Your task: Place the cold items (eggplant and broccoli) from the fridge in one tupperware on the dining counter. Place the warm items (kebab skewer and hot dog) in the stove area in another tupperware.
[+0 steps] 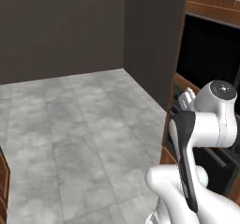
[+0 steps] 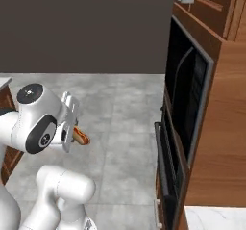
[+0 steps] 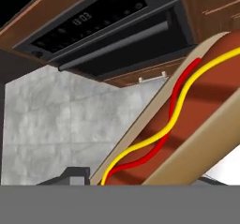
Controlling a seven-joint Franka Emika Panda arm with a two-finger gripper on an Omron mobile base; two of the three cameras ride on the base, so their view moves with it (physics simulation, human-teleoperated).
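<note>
While you face the dark wall oven [image 2: 185, 99] over grey floor [image 1: 84, 134], nothing blocks you. Your gripper [image 2: 72, 134] clamps the hot dog [image 2: 80, 136], which juts from its fingers.

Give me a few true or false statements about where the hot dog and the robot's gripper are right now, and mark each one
1. The gripper holds the hot dog. True.
2. The hot dog lies on the floor. False: it is up in the air, in the gripper, above the grey tiled floor.
3. The hot dog carries red and yellow sauce lines. True.
4. The built-in oven has its door wide open. False: the door looks shut.
</note>
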